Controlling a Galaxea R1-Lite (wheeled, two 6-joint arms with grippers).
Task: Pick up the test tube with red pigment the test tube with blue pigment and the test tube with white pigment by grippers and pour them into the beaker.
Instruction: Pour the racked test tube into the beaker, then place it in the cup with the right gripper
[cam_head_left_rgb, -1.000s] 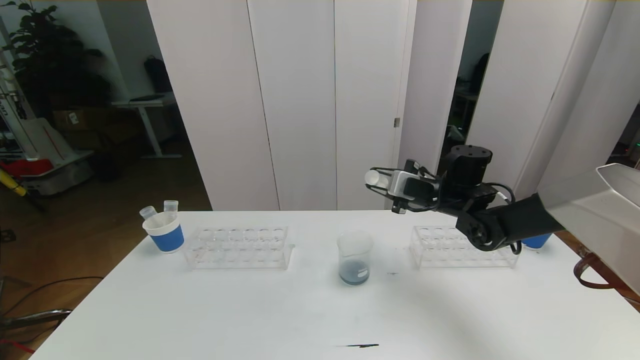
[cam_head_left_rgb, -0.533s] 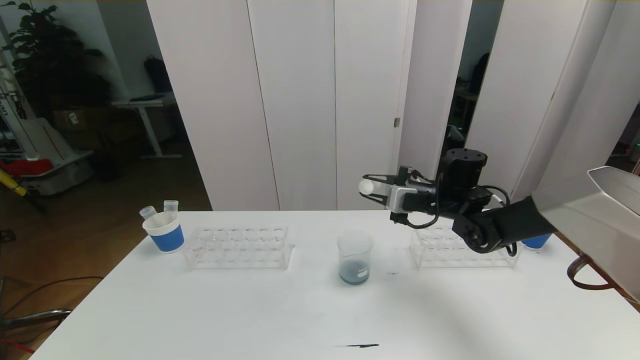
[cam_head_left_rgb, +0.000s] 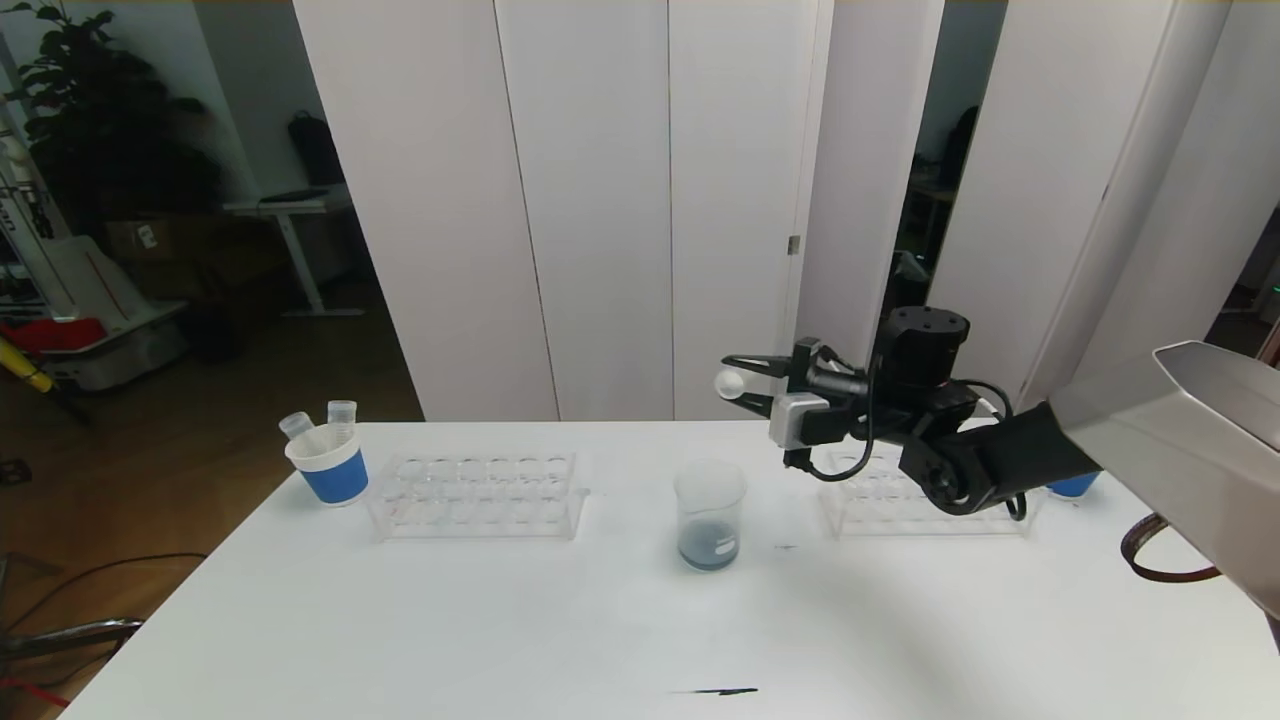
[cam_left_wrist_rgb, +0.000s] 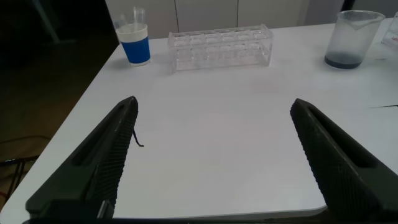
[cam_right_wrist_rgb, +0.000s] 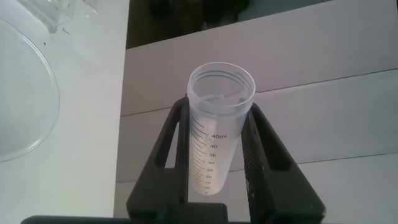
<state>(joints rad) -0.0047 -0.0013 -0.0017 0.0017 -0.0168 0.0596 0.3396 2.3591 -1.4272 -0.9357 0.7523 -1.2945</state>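
1. Holding the test tube with white pigment (cam_head_left_rgb: 732, 383) in my right gripper (cam_head_left_rgb: 748, 379), I have my two fingers clamped on its sides; in the right wrist view the tube (cam_right_wrist_rgb: 216, 127) sits squeezed between them with its open mouth facing the camera.
2. The tube's long axis lies close to horizontal, running across my fingers, with its mouth facing my head camera. I cannot make out how much pigment it holds.
3. The beaker (cam_head_left_rgb: 710, 515) stands upright on the table (cam_head_left_rgb: 520, 640), below my fingers and slightly to their left, well apart from the tube mouth. A dark bluish layer sits at its bottom.
4. That is the relation that matters: the mouth is high above the beaker's rim, roughly over its far edge. I judge the pour needs the mouth brought lower and squarely over the opening before tipping further, otherwise pigment could fall behind the glass.
5. My left gripper (cam_left_wrist_rgb: 214, 155) hangs low over the near left part of the table with its fingers spread wide and nothing between them; it is the farther one from the beaker and looks idle.
6. A paper cup (cam_head_left_rgb: 328, 465) with two more tubes stands at the far left, beside a clear rack (cam_head_left_rgb: 475, 495).
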